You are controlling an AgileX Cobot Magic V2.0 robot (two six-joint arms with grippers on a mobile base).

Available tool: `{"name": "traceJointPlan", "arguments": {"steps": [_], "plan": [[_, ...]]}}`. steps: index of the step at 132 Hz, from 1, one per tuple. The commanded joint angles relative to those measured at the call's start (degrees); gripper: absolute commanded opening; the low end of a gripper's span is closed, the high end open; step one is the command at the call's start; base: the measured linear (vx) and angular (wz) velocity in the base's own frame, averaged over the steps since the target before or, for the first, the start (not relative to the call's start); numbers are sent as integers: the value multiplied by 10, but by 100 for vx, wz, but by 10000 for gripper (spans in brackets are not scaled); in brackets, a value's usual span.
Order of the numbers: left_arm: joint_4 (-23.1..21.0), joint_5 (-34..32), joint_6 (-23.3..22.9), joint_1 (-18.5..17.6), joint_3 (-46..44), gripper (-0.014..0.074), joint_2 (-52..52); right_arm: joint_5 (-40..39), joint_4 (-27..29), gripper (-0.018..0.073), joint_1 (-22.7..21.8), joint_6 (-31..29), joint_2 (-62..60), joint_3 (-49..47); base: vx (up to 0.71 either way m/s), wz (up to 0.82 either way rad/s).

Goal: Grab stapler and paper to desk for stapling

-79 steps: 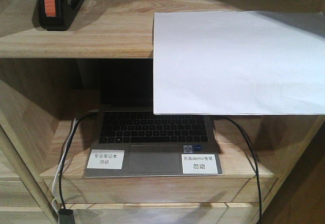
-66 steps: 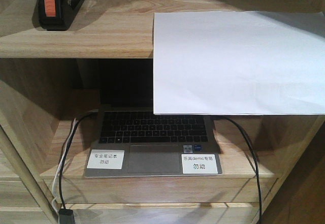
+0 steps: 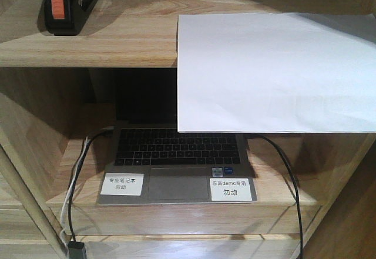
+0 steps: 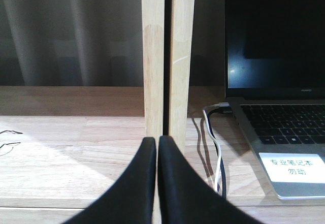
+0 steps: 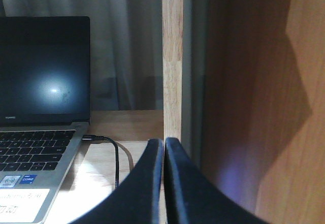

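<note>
In the front view we see the stapler [image 3: 64, 9] at upper left on the top shelf [image 3: 117, 41], black with an orange patch. The paper [image 3: 273, 74], a blank white sheet, lies at upper right and overhangs the shelf edge above the laptop [image 3: 176, 165]. Neither is gripped, so we judge the whole task undone. In the left wrist view, the left gripper [image 4: 157, 141] is pressed together, empty. In the right wrist view, the right gripper [image 5: 164, 142] is likewise.

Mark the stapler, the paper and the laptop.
stapler [image 3: 66, 9]: front-facing view, black top beside the orange patch.
paper [image 3: 276, 74]: front-facing view, middle of the sheet.
laptop [image 3: 179, 147]: front-facing view, keyboard.
</note>
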Motion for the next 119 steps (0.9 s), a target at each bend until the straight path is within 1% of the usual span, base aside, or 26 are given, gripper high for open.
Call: {"name": "traceJointPlan", "arguments": {"steps": [1,85,95,105,119], "plan": [[-5,-44,-5,2,6,-6,-9,-41,-3,-6,-1,-4,-6,3,0,0],[-5,-48,-3,2,6,-6,-9,-44,-3,-6,-1,-4,-6,3,0,0],[-5,-74,-3,2,6,-6,-9,-45,-3,-6,-1,-4,-6,3,0,0],[-5,-117,-3,2,6,-6,-9,-54,-3,-6,-1,-4,-6,3,0,0],[-5,-197,-3,2,6,-6,-9,-87,-4,-6,-1,-4,-6,2,0,0]]}}
